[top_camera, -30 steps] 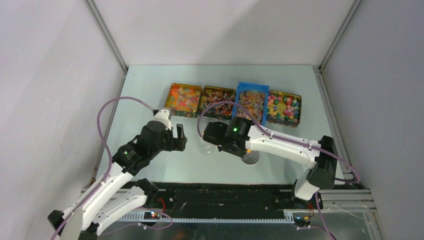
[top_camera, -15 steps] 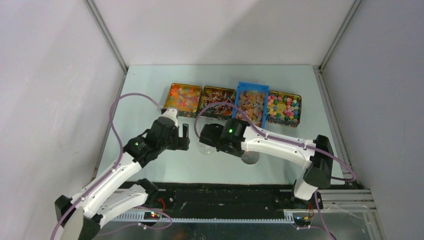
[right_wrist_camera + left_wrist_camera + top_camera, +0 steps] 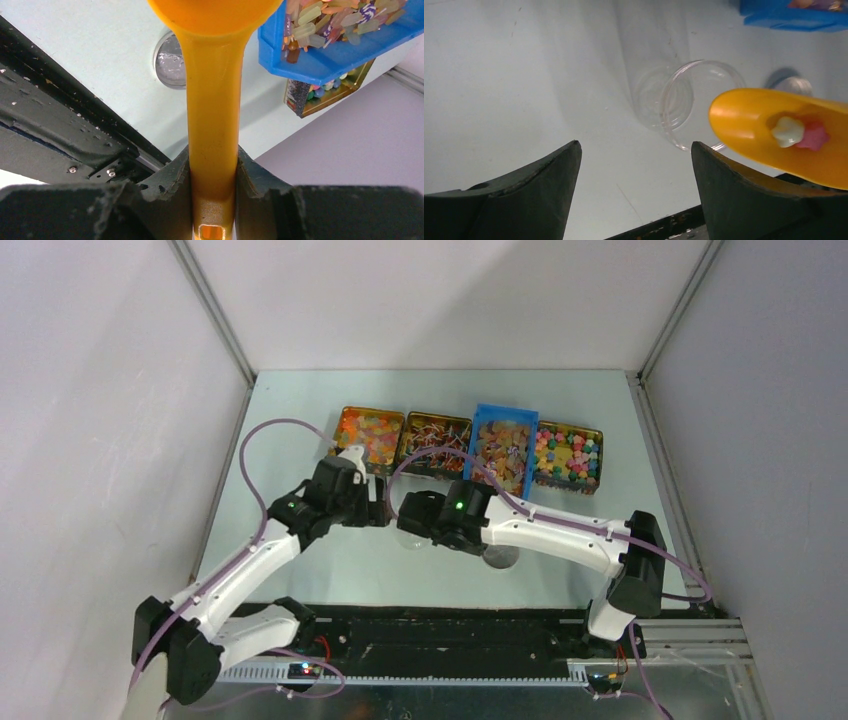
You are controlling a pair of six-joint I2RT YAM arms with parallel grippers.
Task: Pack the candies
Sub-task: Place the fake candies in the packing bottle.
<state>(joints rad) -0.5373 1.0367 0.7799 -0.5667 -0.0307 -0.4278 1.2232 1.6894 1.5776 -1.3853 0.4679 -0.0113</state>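
The candies fill four trays at the back: gummies point(image 3: 367, 437), lollipops point(image 3: 434, 445), jellies in a blue tray point(image 3: 504, 447), pastel pieces point(image 3: 568, 455). My right gripper point(image 3: 212, 152) is shut on the handle of the orange scoop point(image 3: 212, 100). In the left wrist view the scoop point(image 3: 749, 120) holds a white and a pink candy point(image 3: 799, 134) just right of a clear open jar point(image 3: 674, 100). My left gripper point(image 3: 635, 146) is open and empty, short of the jar. In the top view it point(image 3: 378, 508) sits just left of the jar point(image 3: 412, 536).
A round silver lid point(image 3: 501, 556) lies on the table right of the jar, also in the right wrist view point(image 3: 170, 62). The blue tray point(image 3: 320, 65) is beyond the scoop there. The black rail runs along the near edge point(image 3: 450, 630).
My left arm has reached forward and to the right, bringing its open gripper close to the jar. My right gripper with the scoop has stayed almost still.
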